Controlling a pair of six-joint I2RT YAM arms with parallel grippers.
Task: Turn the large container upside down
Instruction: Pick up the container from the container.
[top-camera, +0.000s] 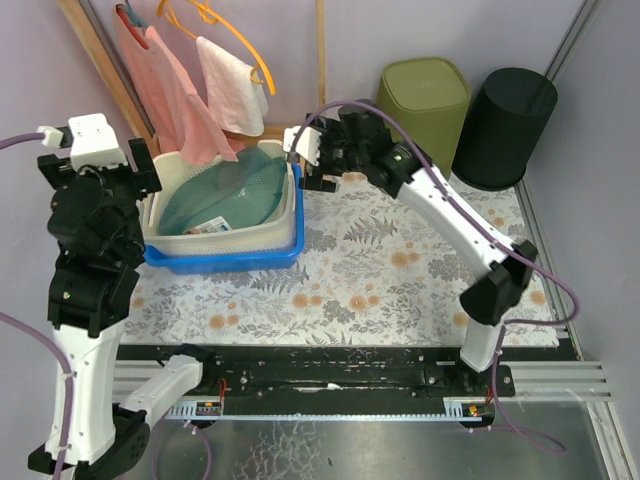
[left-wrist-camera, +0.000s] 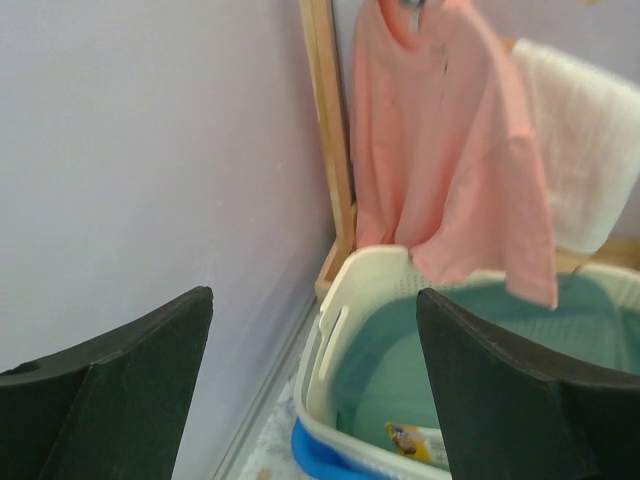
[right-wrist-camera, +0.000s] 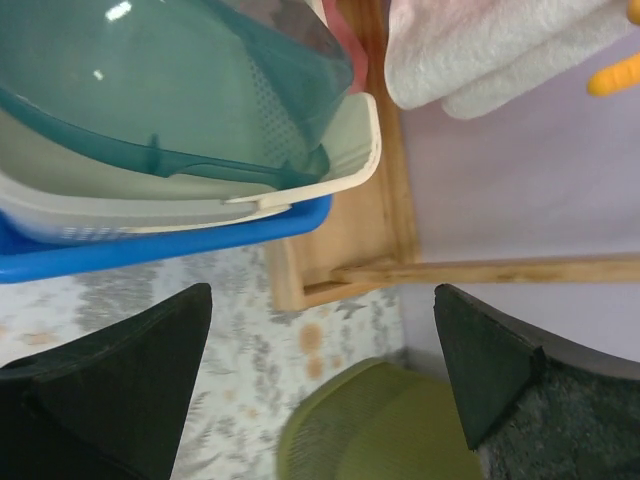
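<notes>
A cream basket (top-camera: 290, 215) sits nested in a blue basket (top-camera: 230, 262) at the back left of the table, open side up. A teal basket (top-camera: 225, 190) lies tilted inside the cream one. My left gripper (top-camera: 143, 180) is open and empty well above the stack's left side. In the left wrist view its gripper (left-wrist-camera: 315, 300) frames the cream rim (left-wrist-camera: 340, 290), the teal basket (left-wrist-camera: 440, 350) and the blue edge (left-wrist-camera: 320, 455). My right gripper (top-camera: 310, 165) is open and empty at the stack's right rim. The right wrist gripper (right-wrist-camera: 322, 290) sees the teal basket (right-wrist-camera: 150, 80), the cream basket (right-wrist-camera: 200, 205) and the blue basket (right-wrist-camera: 150, 250).
A wooden rack behind the baskets holds a pink shirt (top-camera: 170, 80), a white towel (top-camera: 232, 85) and an orange hanger (top-camera: 235, 35). Its base (right-wrist-camera: 350, 270) is beside the stack. An olive bin (top-camera: 425, 95) and a black bin (top-camera: 505, 110) stand at the back right.
</notes>
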